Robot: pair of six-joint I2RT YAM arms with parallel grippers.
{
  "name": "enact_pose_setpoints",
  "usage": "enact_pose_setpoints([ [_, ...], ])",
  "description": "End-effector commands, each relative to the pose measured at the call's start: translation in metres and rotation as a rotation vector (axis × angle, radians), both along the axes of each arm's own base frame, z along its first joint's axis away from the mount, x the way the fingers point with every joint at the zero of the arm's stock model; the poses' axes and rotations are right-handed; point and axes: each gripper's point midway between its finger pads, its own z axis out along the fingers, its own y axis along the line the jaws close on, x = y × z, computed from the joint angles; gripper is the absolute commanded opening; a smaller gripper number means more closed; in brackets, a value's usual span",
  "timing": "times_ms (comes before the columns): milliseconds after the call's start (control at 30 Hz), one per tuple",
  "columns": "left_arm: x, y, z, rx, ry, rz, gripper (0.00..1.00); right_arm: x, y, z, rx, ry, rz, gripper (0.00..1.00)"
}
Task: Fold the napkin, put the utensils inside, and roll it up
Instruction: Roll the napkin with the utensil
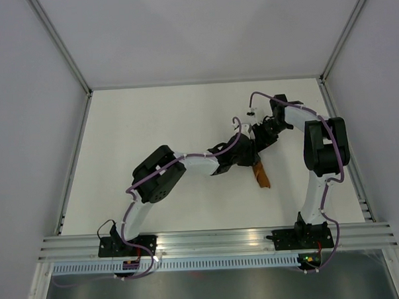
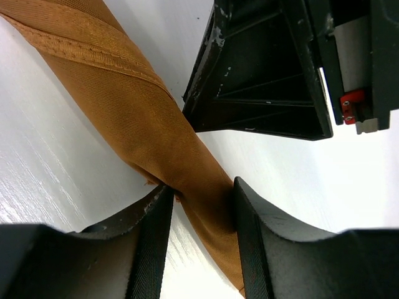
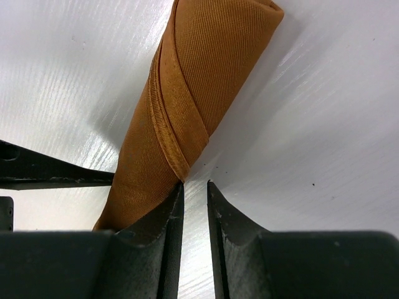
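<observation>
The rust-orange napkin [image 1: 261,175] lies rolled into a tight tapered tube on the white table. It slants across part of the left wrist view [image 2: 124,93] and the right wrist view [image 3: 199,81]. The knife is hidden; none of it shows. My left gripper [image 2: 202,193] straddles the thin end of the roll, and the cloth touches both jaws. My right gripper [image 3: 194,187] is almost shut with a narrow bare gap. Its left fingertip rests against the roll's side at the hem. In the top view both grippers meet over the roll's far end, the left [image 1: 248,158] and the right [image 1: 259,145].
The right gripper's black body [image 2: 262,75] hangs close above the roll in the left wrist view. A left finger [image 3: 50,174] shows at the left edge of the right wrist view. Metal rails [image 1: 210,240] run along the table's near edge, and grey walls enclose it.
</observation>
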Motion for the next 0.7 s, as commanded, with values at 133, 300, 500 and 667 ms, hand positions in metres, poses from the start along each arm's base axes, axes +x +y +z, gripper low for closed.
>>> enact_pose_setpoints([
  [133, -0.029, 0.035, -0.044, 0.149, 0.11, -0.02, 0.51, 0.007, -0.002, 0.01, -0.034, -0.072, -0.022, 0.27],
  [300, -0.03, 0.034, -0.033, 0.117, 0.077, -0.043, 0.52, 0.005, -0.003, 0.016, -0.041, -0.088, -0.024, 0.27],
  [500, -0.032, 0.028, -0.026, 0.077, 0.058, -0.071, 0.53, 0.003, -0.004, 0.021, -0.04, -0.096, -0.022, 0.27],
  [667, -0.031, 0.031, -0.024, 0.077, 0.042, -0.072, 0.54, 0.001, -0.003, 0.027, -0.026, -0.104, -0.014, 0.27],
])
